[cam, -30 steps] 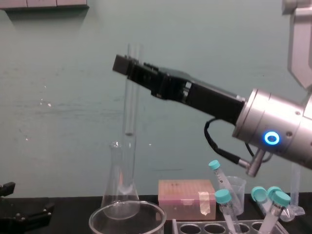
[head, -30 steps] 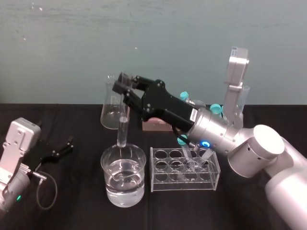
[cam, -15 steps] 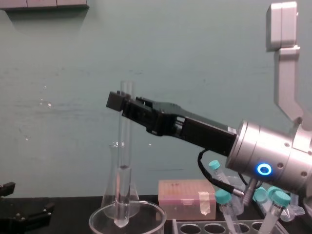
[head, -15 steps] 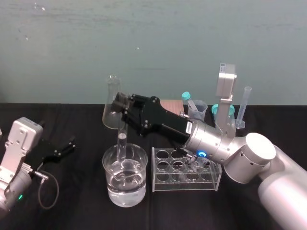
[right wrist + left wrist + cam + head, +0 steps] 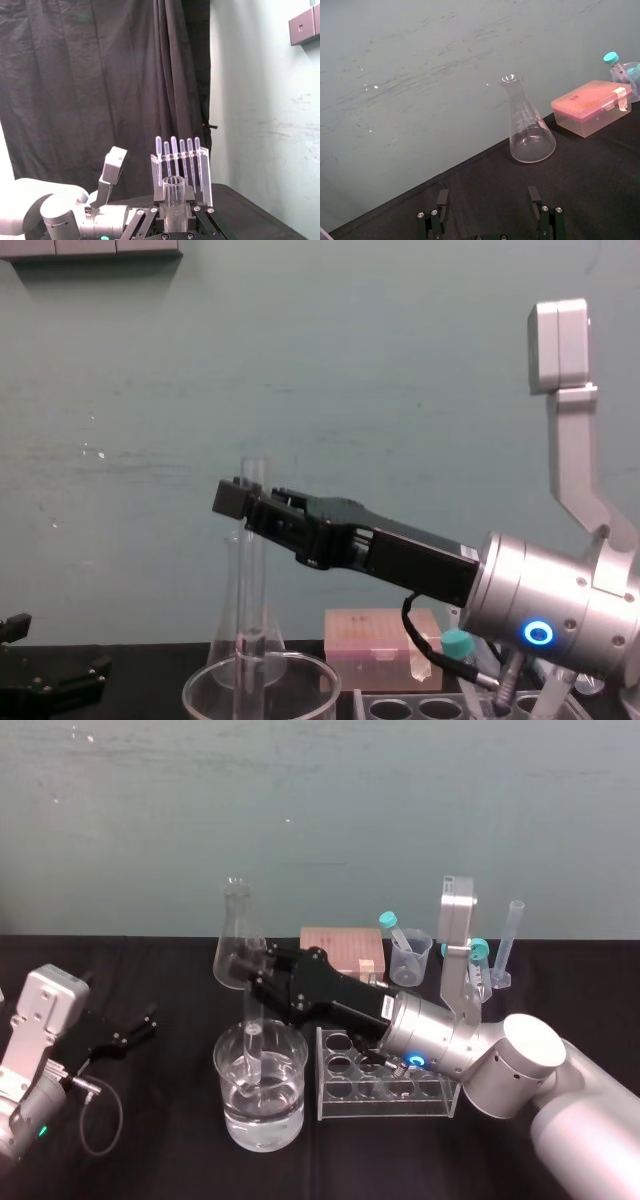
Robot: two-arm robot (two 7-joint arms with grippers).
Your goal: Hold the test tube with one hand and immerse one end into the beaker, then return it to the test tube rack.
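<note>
Moved: right gripper (image 5: 250, 970) is coming lower; test tube (image 5: 253, 1025) is sinking deeper into the beaker (image 5: 232, 1105)
Left gripper (image 5: 122, 1032): lying parked at far left; jaws wide
Grip: jaws clamping the test tube's upper part; I'd be keeping it upright, off the glass wall
Around: flask (image 5: 234, 930) standing behind; rack (image 5: 385, 1088) sitting just right of the beaker, under the arm

test tube (image 5: 252, 1020) in beaker (image 5: 234, 1118), rack (image 5: 382, 1106) just right.
</note>
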